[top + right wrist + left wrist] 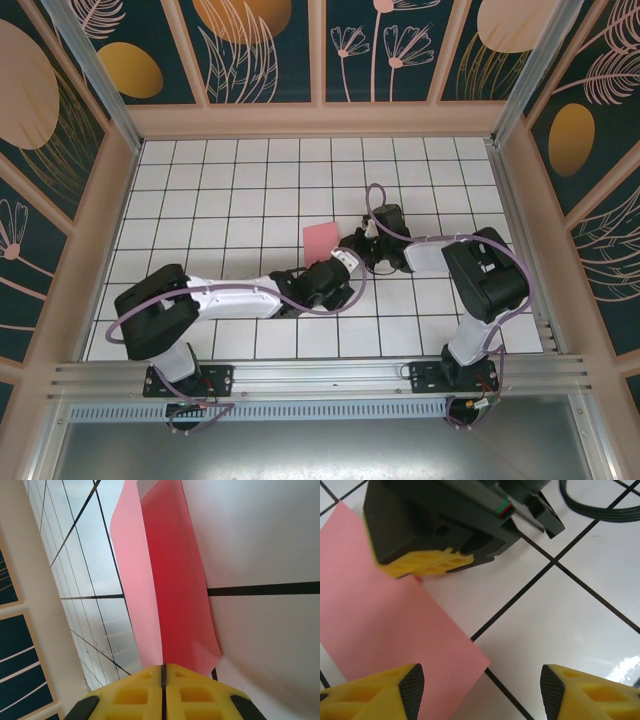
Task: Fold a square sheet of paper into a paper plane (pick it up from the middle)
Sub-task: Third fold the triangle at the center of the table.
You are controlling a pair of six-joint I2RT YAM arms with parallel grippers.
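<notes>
Right pincer (163, 677) is clamped on one edge of the thin salmon-pink square sheet of paper (320, 240) lying on the white gridded table (200, 180). Left pincer (481, 690) gapes over its corner. One-sided pulling could tear or skew it.

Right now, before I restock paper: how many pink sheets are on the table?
1. The square sheet of paper lies mid-table, one edge pinched in the right claw. Another could be hidden under the arms.

A robot lab cell: two arms (230, 298) bolted to an aluminium rail (320, 377), a white gridded table (250, 180), floral wall panels (265, 55) (printed backdrops in beige frames).
</notes>
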